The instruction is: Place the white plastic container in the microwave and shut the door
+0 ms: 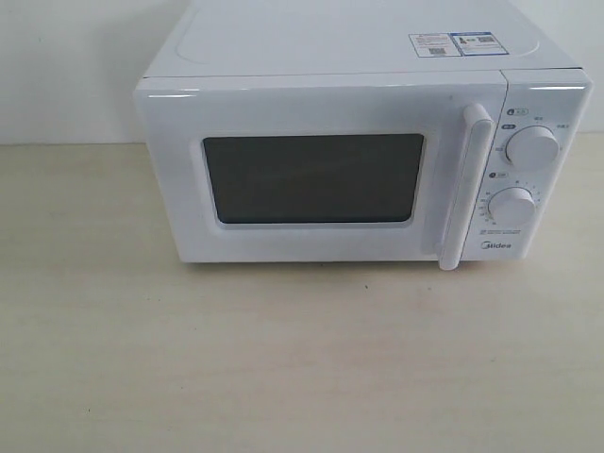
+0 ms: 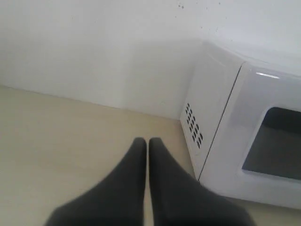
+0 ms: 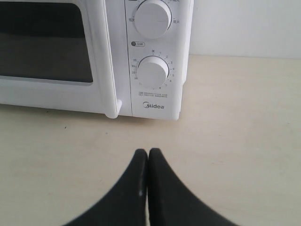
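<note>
Table [image 1: 283,377]: pale wood-grain, bare in front of the oven as far as the exterior view reaches.

Midea microwave [image 1: 330,47]: sits square at the back of the table, against a white wall, stickers [image 1: 453,43] on top.

Door [image 1: 311,109]: flush with the body, shut. Dark window [image 1: 313,177] gives no look inside.

White plastic container: not in any of the three views. Cannot tell whether it sits behind that dark glass or somewhere off camera.

Vertical bar handle [image 1: 467,184]: on the door's right edge, just beside the two knobs [image 1: 531,147].

Left pincer [image 2: 146,143]: fingers pressed together, holding nothing, over bare table off the oven's vented left side.

Right pincer [image 3: 148,154]: fingers likewise together and empty, low over the table, facing the lower knob and the handle's foot.

Judgement: if the container is already inside, nothing is left to do. If not, the door must come open first. The right pincer is better placed for that. It should spread its fingers, take the bar near mid-height, clear of the knobs, and pull in an arc, since the hinge is probably on the left. A slow pull matters, as a light oven may slide. The left pincer could brace the side wall.
</note>
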### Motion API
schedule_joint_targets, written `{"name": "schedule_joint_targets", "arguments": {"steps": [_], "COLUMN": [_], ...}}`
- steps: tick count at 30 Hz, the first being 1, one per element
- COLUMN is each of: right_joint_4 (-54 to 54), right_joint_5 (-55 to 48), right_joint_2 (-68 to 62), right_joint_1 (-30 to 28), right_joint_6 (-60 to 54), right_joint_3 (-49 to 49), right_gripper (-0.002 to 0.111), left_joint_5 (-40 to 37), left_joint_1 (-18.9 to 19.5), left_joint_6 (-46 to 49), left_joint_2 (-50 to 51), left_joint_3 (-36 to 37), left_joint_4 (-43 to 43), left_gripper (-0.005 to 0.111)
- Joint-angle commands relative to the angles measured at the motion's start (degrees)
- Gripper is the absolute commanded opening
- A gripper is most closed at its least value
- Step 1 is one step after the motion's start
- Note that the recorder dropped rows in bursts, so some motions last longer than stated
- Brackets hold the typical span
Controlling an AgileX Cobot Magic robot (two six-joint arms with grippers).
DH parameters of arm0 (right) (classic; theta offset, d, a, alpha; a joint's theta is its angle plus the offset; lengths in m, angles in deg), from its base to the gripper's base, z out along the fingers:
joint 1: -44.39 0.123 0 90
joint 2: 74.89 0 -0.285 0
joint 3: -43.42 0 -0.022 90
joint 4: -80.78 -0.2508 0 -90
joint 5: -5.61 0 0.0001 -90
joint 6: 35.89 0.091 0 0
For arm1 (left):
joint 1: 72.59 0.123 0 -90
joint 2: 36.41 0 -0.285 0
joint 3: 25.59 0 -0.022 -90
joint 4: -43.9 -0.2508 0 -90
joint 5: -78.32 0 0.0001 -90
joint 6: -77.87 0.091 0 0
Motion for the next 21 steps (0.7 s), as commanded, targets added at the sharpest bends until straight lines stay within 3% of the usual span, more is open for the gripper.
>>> {"name": "schedule_joint_targets", "arguments": {"steps": [1, 9, 21], "right_joint_4": [0.0, 0.0, 0.0], "right_joint_5": [0.5, 0.5, 0.5], "right_joint_2": [0.3, 0.3, 0.3], "right_joint_1": [-0.4, -0.4, -0.4], "right_joint_6": [-0.1, -0.1, -0.1], "right_joint_3": [0.1, 0.1, 0.1], "right_gripper": [0.000, 0.000, 0.000], "left_joint_5": [-2.2, -9.6, -9.7], "left_joint_1": [0.1, 0.1, -1.3], "left_joint_6": [-8.3, -5.2, -3.5], "left_joint_2": [-0.1, -0.1, -0.1], "left_joint_3": [0.2, 0.2, 0.2], "left_joint_4": [-9.8, -12.9, -13.0], "left_gripper": [0.004, 0.004, 0.004]}}
